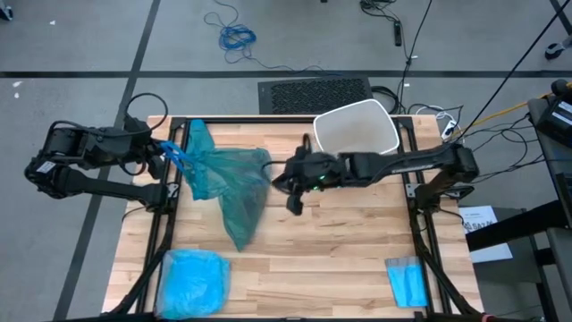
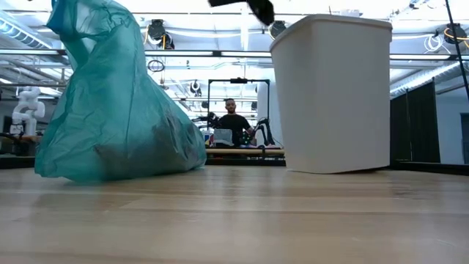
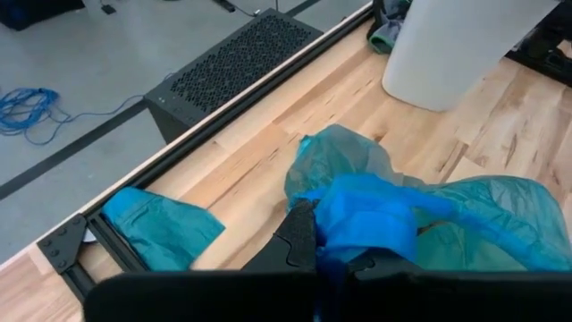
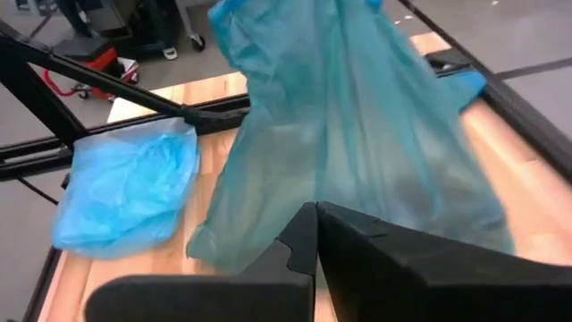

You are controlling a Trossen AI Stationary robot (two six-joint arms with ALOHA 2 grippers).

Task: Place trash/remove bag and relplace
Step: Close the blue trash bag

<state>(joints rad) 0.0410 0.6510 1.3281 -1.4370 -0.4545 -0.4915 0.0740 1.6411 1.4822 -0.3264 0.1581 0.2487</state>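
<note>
The left gripper (image 1: 168, 152), clamped on the bag (image 1: 223, 179) at the worktop's (image 1: 340, 259) far-left edge, should lift it clear; the right gripper (image 1: 293, 199), closed and empty at mid-worktop, should fetch the folded liner (image 1: 408, 281) from the near-right corner for the bin (image 1: 356, 127).

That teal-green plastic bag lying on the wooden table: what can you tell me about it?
The teal-green plastic bag is a thin, crinkly, see-through bin liner, bulging with darker lumps inside. It slumps on the wooden table, at its left half, its bunched neck drawn up toward the table's left edge. There the left gripper is shut on that neck. The right gripper hangs beside it, shut and empty, not touching. The white plastic bin stands apart.
</note>
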